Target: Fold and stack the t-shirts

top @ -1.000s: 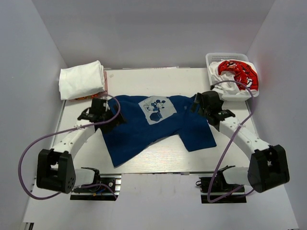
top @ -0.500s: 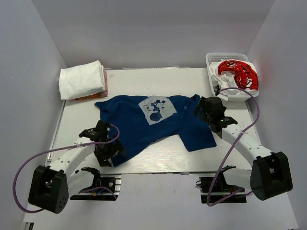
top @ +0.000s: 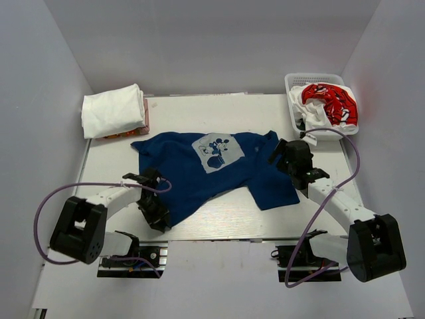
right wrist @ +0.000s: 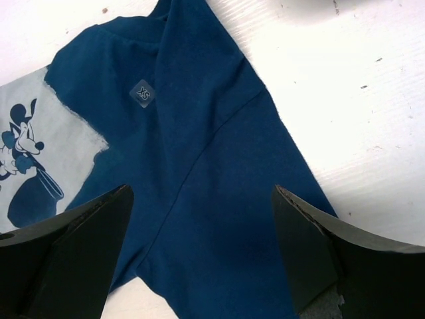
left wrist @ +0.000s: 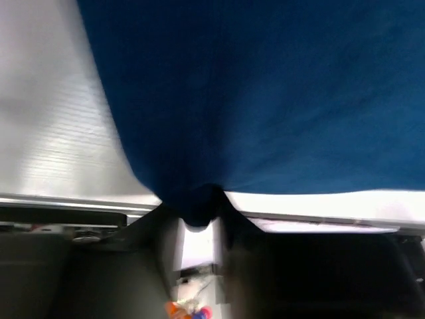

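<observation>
Soft, floppy navy t-shirt (top: 192, 179): our left gripper (top: 158, 216) pinches its hem corner, right gripper (right wrist: 202, 193) gapes empty above the cloth.

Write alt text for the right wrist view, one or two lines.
A navy t-shirt lies spread on a white table, with the right gripper open above it and holding nothing. A small XS label sits below the collar, and a pale cartoon print shows at the left edge.
</observation>
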Controlling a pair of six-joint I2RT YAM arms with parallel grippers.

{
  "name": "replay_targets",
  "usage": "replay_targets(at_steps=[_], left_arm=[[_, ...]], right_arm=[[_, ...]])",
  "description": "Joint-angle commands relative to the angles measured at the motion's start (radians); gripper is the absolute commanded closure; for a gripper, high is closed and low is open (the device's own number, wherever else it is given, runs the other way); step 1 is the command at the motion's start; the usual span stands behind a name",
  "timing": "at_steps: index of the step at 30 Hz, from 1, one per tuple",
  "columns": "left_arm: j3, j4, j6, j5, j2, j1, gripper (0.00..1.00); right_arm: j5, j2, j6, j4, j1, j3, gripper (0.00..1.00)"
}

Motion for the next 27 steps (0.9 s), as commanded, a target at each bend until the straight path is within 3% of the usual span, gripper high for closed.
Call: replay_targets(at_steps=[1,4,9,17,27], left_arm=[[-0.002,0.152,0.021,-0.085,0.078,-0.005,0.72],[0.01,0.143,0.033,-0.076,0.091,-0.005,0.99],[0.048,0.114,0.044,-0.088,0.05,-0.005,1.0],[0.117,0.123,0.119,-0.125,-0.147,-0.005,1.0],[0.163,0.057,0.119,-0.249,-0.247,-0.005,1.0]], right_arm=[[-0.022,-0.021,0.023,0.065,-0.008,-0.007,0.1],[0.013,-0.024,0.036,-0.014,-0.007,0.008,0.1],[-0.004,-0.045,0.046,-0.141,-0.01,-0.002,0.1],[0.011,-0.048,0.073,-0.364,-0.036,-0.042,0.1],[-0.034,0.105,0.095,-0.358,-0.074,-0.047,0.1]])
